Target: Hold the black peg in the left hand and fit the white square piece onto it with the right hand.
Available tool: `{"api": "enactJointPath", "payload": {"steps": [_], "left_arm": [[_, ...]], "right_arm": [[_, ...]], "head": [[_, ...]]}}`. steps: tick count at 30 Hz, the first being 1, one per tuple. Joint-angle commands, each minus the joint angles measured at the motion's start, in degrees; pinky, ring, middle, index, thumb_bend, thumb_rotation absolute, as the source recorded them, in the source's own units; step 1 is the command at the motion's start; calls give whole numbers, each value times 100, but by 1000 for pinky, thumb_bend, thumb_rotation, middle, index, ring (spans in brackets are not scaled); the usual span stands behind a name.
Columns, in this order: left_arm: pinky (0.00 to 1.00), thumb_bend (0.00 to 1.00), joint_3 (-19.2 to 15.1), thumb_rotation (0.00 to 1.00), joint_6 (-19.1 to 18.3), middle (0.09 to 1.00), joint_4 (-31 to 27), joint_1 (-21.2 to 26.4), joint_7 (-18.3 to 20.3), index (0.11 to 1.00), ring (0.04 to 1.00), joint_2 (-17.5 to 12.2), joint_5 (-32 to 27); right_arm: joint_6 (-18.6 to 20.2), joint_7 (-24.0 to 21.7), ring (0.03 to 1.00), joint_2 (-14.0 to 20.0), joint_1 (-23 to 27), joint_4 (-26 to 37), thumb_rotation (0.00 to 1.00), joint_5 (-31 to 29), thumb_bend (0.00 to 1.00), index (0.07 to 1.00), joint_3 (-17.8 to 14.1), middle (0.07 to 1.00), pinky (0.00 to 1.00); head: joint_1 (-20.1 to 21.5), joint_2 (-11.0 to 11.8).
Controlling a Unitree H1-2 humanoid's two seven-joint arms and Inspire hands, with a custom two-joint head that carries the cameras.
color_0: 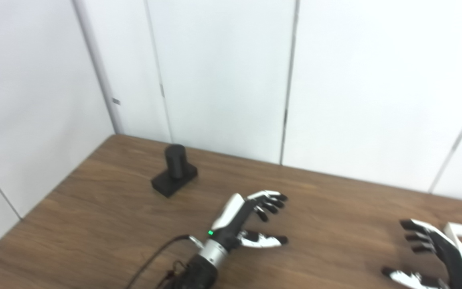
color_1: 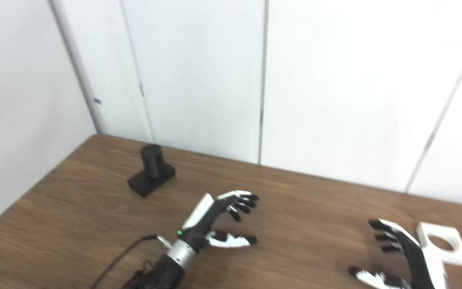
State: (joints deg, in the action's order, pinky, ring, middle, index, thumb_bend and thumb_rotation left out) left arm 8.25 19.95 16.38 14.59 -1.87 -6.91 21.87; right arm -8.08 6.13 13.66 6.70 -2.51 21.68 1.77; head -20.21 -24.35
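Observation:
The black peg (color_0: pixel 175 168), a round post on an oblong black base, stands upright on the wooden table (color_0: pixel 106 224) at the far left. My left hand (color_0: pixel 251 218) hovers open to the right of it and nearer to me, well apart from it. The white square piece (color_1: pixel 441 243), with a round hole through it, lies flat at the far right. My right hand (color_1: pixel 395 257) is open just left of that piece, fingers spread, holding nothing.
White wall panels (color_0: pixel 223 72) rise directly behind the table's far edge and along its left side. A black cable (color_0: pixel 150 261) trails from my left wrist toward the bottom edge.

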Motion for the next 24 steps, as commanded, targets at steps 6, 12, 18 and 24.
{"api": "enactJointPath", "payload": {"steps": [6,12,18,24], "left_arm": [[544,746,141,80,135,719,278,82,-269,751,671,112,180],[549,756,131,87,122,726,205,64,-288,746,675,126,151],[514,785,-87,83,16,699,-34,111,-423,698,638,85,108],[497,794,-373,148,-232,694,-383,154,-440,687,632,-66,58]], "right_arm": [[18,178,657,78,86,362,0,543,751,704,1,717,542],[84,121,639,37,58,467,0,647,762,701,-40,700,524],[100,67,632,41,63,590,0,616,768,692,-51,692,526],[207,-4,629,69,63,696,0,634,778,688,-67,689,512]], "head": [[-97,113],[-92,44],[-99,15],[-139,-9]]}}
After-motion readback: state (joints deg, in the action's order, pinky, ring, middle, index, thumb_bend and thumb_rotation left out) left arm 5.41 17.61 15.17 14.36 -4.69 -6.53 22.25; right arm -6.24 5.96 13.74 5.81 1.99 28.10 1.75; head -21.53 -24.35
